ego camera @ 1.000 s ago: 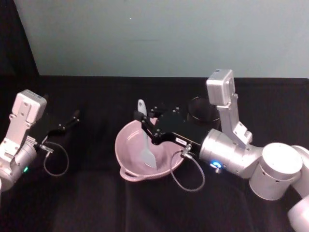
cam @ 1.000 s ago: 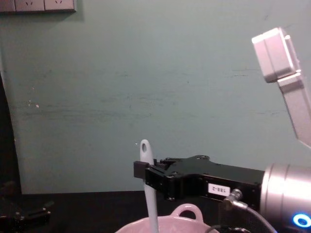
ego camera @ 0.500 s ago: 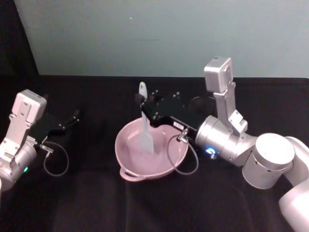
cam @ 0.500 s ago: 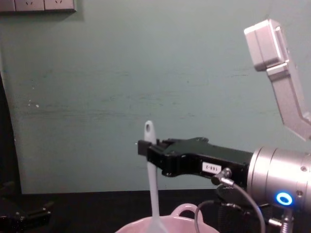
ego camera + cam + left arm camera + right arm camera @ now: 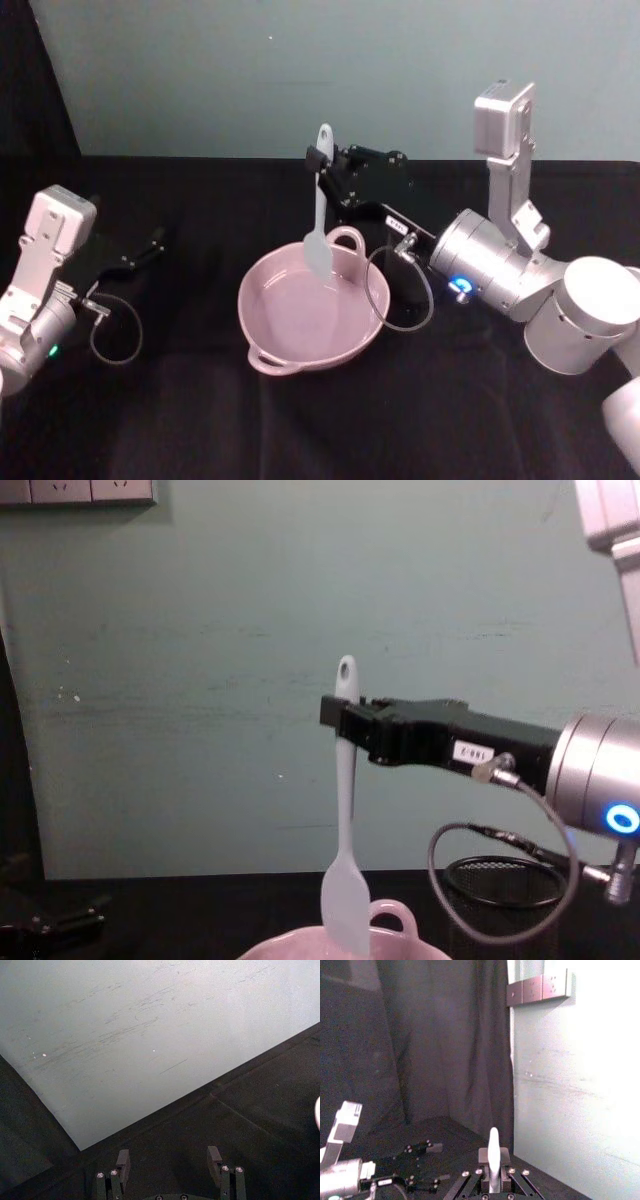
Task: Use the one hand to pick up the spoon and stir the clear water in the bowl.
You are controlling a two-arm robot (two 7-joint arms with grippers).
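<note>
My right gripper (image 5: 322,162) is shut on the white spoon (image 5: 319,210) near the handle's holed tip and holds it upright. The scoop hangs clear above the far rim of the pale pink bowl (image 5: 262,330), beside its loop handle. From the chest, the spoon (image 5: 346,820) dangles from the right gripper (image 5: 345,718), scoop just over the bowl (image 5: 290,948). The right wrist view has the spoon's handle (image 5: 493,1152) clamped between the fingers. My left gripper (image 5: 150,245) is held open at the left above the black cloth; its fingers (image 5: 123,1161) stand apart.
A black wire-mesh cup (image 5: 500,885) stands behind the bowl to the right, under my right arm. Black cloth covers the table (image 5: 200,420). A pale green wall runs behind.
My right gripper has lifted the spoon up and back to the right, and its scoop has come out of the bowl. The left arm has not moved.
</note>
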